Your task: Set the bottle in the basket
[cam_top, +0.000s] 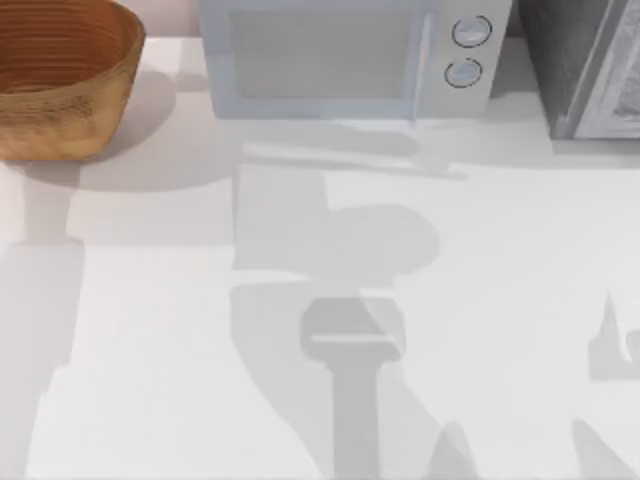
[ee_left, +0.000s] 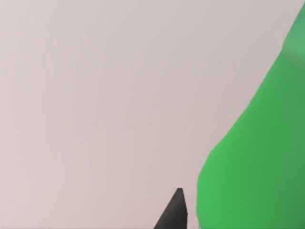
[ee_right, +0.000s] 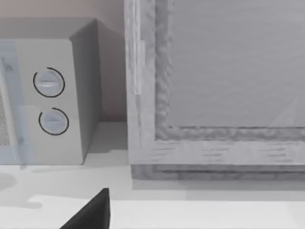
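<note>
Carrying the bottle [ee_left: 257, 157] beside the left gripper's fingertip [ee_left: 175, 212]; grip cannot be told.
Basket [cam_top: 60, 95], upper left of the top view, holds nothing yet; placing remains.

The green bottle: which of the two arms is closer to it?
Left. The bottle sits right beside a left finger in the left wrist view; the right wrist view faces the microwave and a grey cabinet.

Basket [cam_top: 60, 85]: far left of table, cut off by the top view's upper and left edges; only part of rim and wall visible.
Microwave [cam_top: 345, 55]: far centre, top cropped.
Grey cabinet [cam_top: 590, 65]: far right, cropped at edge.
Bottle [ee_left: 257, 157]: left wrist view, cropped; cap and label unseen.
Left gripper: one dark fingertip [ee_left: 175, 212] visible, grip unclear.
Right gripper: one fingertip [ee_right: 93, 214], cropped.
</note>
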Tool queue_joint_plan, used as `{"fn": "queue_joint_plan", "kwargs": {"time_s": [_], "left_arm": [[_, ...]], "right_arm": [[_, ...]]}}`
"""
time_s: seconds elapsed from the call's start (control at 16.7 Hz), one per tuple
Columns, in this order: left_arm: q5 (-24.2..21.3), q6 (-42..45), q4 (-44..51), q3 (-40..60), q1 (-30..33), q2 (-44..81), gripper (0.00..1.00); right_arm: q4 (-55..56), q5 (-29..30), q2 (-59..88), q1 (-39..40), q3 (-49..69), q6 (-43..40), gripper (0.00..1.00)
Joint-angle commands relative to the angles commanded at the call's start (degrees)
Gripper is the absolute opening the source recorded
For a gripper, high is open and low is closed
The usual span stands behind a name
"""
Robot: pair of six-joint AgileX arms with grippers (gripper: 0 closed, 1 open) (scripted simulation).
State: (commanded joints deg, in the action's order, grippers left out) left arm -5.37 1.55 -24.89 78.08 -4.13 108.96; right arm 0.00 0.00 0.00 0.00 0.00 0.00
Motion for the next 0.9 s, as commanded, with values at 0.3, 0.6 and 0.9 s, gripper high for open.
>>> {"fn": "queue_joint_plan", "kwargs": {"time_s": [0.3, 0.6, 0.9], "left_arm": [[0.0, 0.0, 0.0, 0.0, 0.0, 0.0, 0.68], [0.0, 0.0, 0.0, 0.0, 0.0, 0.0, 1.0], [0.0, 0.0, 0.0, 0.0, 0.0, 0.0, 1.0]], "right_arm": [[0.0, 0.0, 0.0, 0.0, 0.0, 0.0, 1.0], [0.0, 0.0, 0.0, 0.0, 0.0, 0.0, 1.0], [0.0, 0.0, 0.0, 0.0, 0.0, 0.0, 1.0]]}}
